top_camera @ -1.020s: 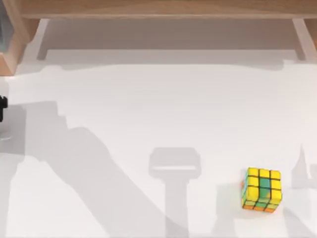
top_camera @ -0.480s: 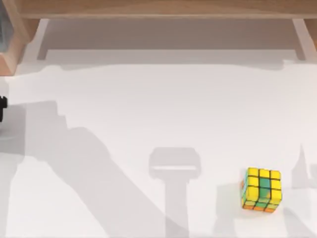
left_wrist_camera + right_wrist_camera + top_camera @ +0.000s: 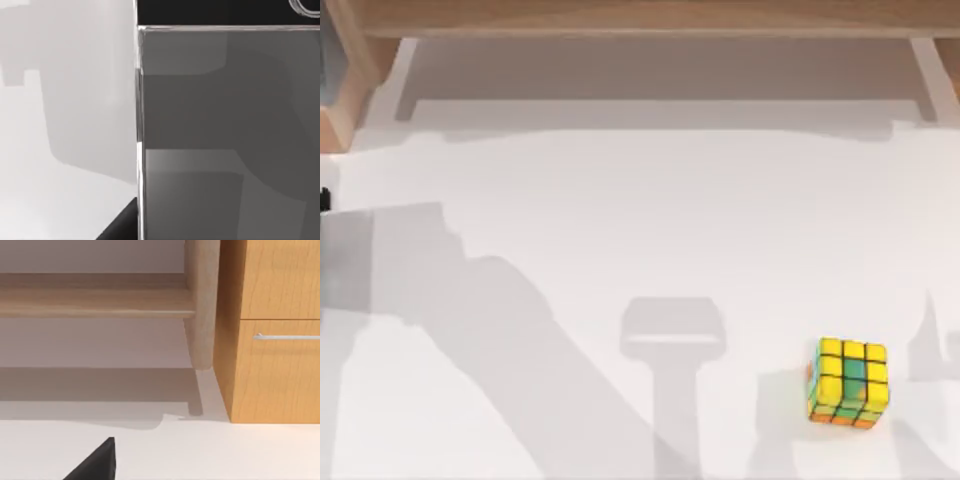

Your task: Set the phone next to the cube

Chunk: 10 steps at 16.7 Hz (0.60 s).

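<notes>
Over 1 s the left gripper (image 3: 323,199) shifted slightly at the top view's left edge with the phone (image 3: 225,130) filling its wrist view, claw state indeterminate, the cube (image 3: 849,381) unmoved, placement pending.

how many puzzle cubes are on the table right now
1. The cube sits on the white table near the top view's lower right corner. More could lie beyond the edges of the views.
</notes>
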Each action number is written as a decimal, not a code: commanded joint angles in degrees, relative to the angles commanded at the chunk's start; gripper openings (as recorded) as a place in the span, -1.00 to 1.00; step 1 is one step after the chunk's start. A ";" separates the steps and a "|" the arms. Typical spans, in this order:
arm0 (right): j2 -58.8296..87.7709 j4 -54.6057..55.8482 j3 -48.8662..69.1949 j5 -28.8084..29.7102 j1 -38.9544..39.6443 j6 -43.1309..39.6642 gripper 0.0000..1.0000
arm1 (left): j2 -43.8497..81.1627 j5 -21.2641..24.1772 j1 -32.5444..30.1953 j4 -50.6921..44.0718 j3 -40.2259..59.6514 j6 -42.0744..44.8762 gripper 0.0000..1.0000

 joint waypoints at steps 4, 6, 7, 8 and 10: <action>0.00 0.00 0.00 0.00 0.00 0.00 1.00 | -0.63 0.00 -0.01 -1.32 0.70 -0.01 -1.00; 0.00 0.00 0.00 0.00 0.00 0.00 1.00 | -0.38 -0.03 0.01 -1.19 0.57 0.07 -1.00; 0.00 0.00 0.00 0.00 0.00 0.00 1.00 | -0.88 0.00 -0.17 -1.23 1.02 -0.18 -1.00; 0.00 0.00 0.00 0.00 0.00 0.00 1.00 | -1.65 0.06 -0.55 -1.33 1.66 -0.67 -1.00; 0.00 0.00 0.00 0.00 0.00 0.00 1.00 | -3.29 0.30 -2.00 -1.72 2.78 -2.41 -1.00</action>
